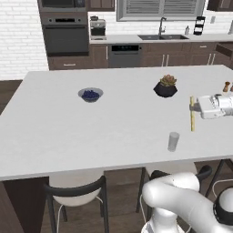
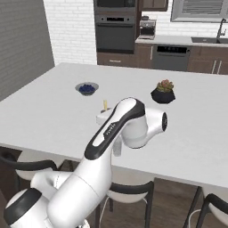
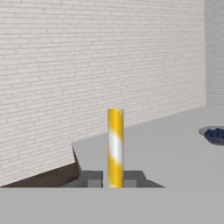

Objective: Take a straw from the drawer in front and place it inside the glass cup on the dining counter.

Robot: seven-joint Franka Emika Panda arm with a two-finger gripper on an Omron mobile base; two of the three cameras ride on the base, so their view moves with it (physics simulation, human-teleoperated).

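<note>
The robot's glossy white arm [image 2: 120, 129] is built of thick rounded tubular links, smooth and plain, with no visible cables or screws. A long black stripe runs along one link, carrying small pale lettering too small to read. Dark charcoal rings mark the joints, one as a round black cap at the elbow. The boxy white hand [image 1: 214, 106] ends in small dark grey finger tips [image 3: 94, 179]

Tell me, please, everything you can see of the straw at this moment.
The straw is a thin, straight stick, pale yellow in the left base view and yellow with white bands in the hand view. It stands upright, clamped between the fingertips of the gripper, above the dining counter. It hangs just beyond and to the right of the glass cup, not yet inside it. Only the gripper touches it.
</note>
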